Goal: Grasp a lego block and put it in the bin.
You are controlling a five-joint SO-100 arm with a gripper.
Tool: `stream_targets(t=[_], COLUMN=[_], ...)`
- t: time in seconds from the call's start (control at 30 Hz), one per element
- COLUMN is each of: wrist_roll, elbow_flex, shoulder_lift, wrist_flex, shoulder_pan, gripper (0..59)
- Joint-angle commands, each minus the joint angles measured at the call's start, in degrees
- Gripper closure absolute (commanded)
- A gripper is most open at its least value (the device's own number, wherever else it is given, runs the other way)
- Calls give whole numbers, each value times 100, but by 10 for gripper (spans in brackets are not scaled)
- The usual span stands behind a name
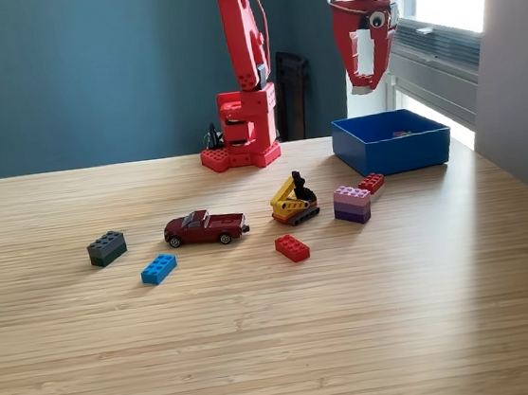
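Note:
My red gripper (365,76) hangs high at the exterior view's upper right, above the back left part of the blue bin (393,155). Its jaws stand a little apart with light showing between them and most likely something small held. A small reddish piece (401,132) lies inside the bin. Lego blocks lie on the wooden table: a dark green one (107,248) at the left, a blue one (159,269), a red one (292,248), a purple stack (352,204) and a small red one (371,183) just in front of the bin.
A dark red toy car (205,228) and a yellow toy excavator (294,202) sit mid-table among the blocks. The arm's red base (242,133) stands at the table's back edge. A window and grey wall lie to the right.

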Motion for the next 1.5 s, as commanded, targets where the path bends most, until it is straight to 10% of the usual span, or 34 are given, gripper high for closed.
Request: stream_targets(t=[0.03,0.47,0.6,0.7,1.5], wrist_roll=[-18,-264,-448,-536,-1274], elbow_flex=[-712,-2549,-2610,-2584,-2751], shoulder_lift=[-202,-2285,-2549,-2566,-2487], wrist_flex=[-114,-88,-70,-44,185], shoulder_pan=[-70,-255,-264,-272,2927], gripper=[586,585,332,264,322])
